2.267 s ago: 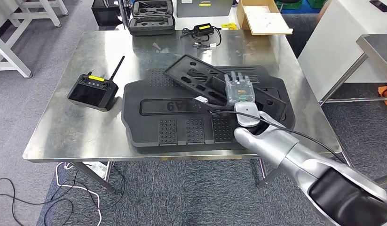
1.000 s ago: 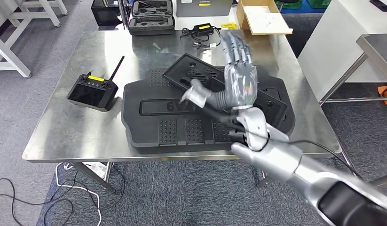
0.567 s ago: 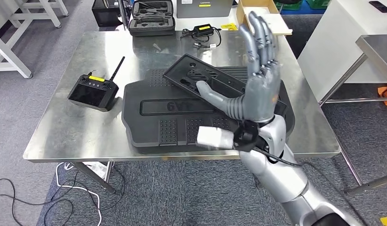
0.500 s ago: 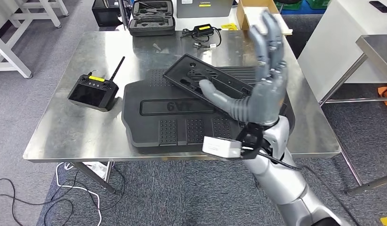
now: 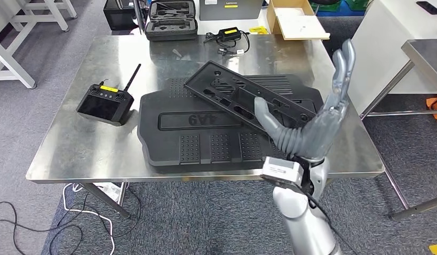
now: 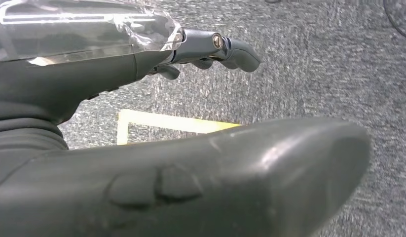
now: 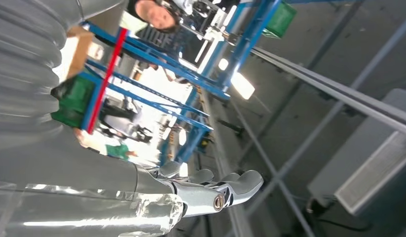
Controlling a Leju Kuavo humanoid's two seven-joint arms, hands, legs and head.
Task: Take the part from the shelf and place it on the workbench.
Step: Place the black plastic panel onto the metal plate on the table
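Observation:
The part, a flat black panel with cutouts [image 5: 242, 98], lies slanted on top of a large black moulded piece [image 5: 200, 135] in the middle of the steel workbench [image 5: 67, 149]. My right hand [image 5: 318, 125] is raised above the bench's front right corner. Its fingers point up and are spread, the thumb reaches toward the panel, and it holds nothing. In the right wrist view its fingers [image 7: 230, 186] stand against the ceiling and blue shelving. My left hand [image 6: 201, 187] hangs over grey carpet with its fingers [image 6: 233, 47] apart from the thumb, nothing in it.
A black remote controller with an antenna [image 5: 105, 102] sits on the bench's left side. A black case [image 5: 171, 20], a charger with cable [image 5: 229, 34] and a cardboard box [image 5: 296, 21] lie along the far edge. A white table [image 5: 386, 42] stands right. Cables [image 5: 73, 212] trail on the floor.
My right hand has let go of the black panel, risen and swung right and back toward the bench's front right corner, opening upward. The panel stays on the large black piece.

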